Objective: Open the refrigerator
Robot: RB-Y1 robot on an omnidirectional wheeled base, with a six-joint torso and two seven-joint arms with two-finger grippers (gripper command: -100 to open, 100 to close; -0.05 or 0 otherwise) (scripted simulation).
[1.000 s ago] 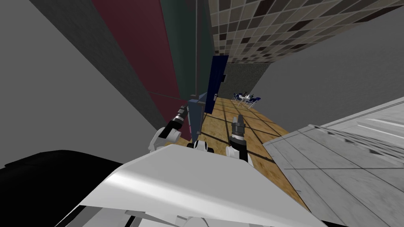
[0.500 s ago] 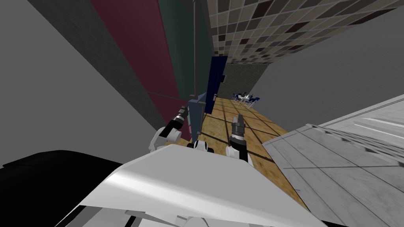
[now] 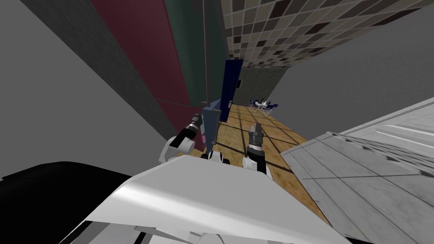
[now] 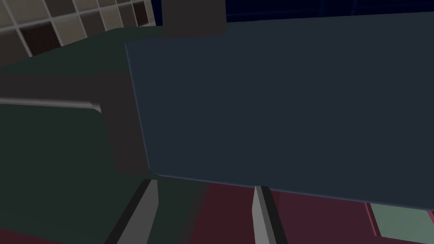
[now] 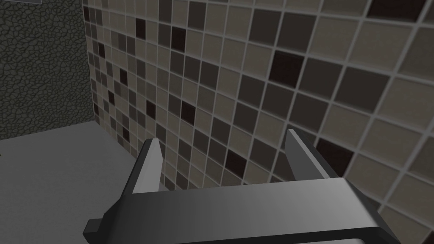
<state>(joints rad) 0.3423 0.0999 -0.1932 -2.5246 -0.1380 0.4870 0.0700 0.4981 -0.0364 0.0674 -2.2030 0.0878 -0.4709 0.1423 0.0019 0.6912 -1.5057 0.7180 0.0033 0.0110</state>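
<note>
The refrigerator (image 3: 191, 63) stands at my 11 o'clock: a dark green front beside a maroon face, with a thin grey handle bar (image 3: 206, 55) running up it. Near the bar's low end, a slate-blue panel (image 4: 279, 101) juts out toward me. My left end effector (image 4: 204, 185) sits right at that panel's edge. Its fingers are spread about a third of the view apart, and I see nothing gripped between them. My right end effector (image 5: 222, 137) hangs at 12 o'clock over the tan floor (image 3: 235, 135), well clear of the refrigerator, fingers likewise apart and empty.
</note>
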